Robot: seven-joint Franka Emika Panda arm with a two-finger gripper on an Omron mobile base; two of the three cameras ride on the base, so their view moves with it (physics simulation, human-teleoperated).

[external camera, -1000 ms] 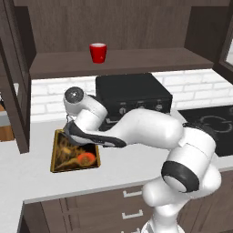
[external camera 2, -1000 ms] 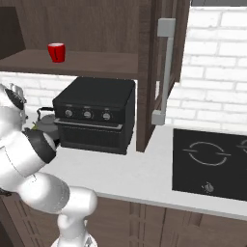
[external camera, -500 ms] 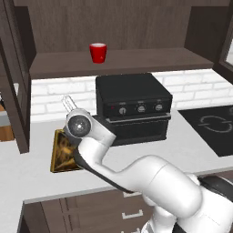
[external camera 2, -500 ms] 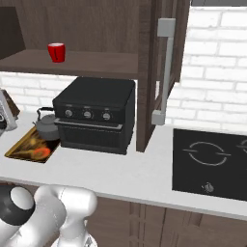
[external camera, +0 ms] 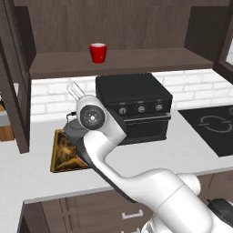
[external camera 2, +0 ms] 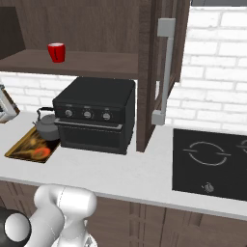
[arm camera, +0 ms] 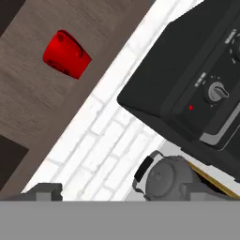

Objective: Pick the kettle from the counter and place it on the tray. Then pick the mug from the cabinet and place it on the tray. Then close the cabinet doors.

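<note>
Black oven [external camera 2: 95, 113] just beside kettle [external camera 2: 46, 125]

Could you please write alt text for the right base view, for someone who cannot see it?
A grey kettle sits on a gold-rimmed tray on a pale counter, beside a black oven. A red mug stands on the open cabinet shelf above.

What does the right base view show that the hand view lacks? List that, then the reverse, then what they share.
Right base view's extras: the cooktop, the open cabinet door with its grey bar handle, and most of the counter. Hand view's extras: the gripper, fingertips wide apart and empty, framing the kettle. Shared: the red mug on the cabinet shelf, the black oven, the kettle on the tray, the brick wall.
</note>
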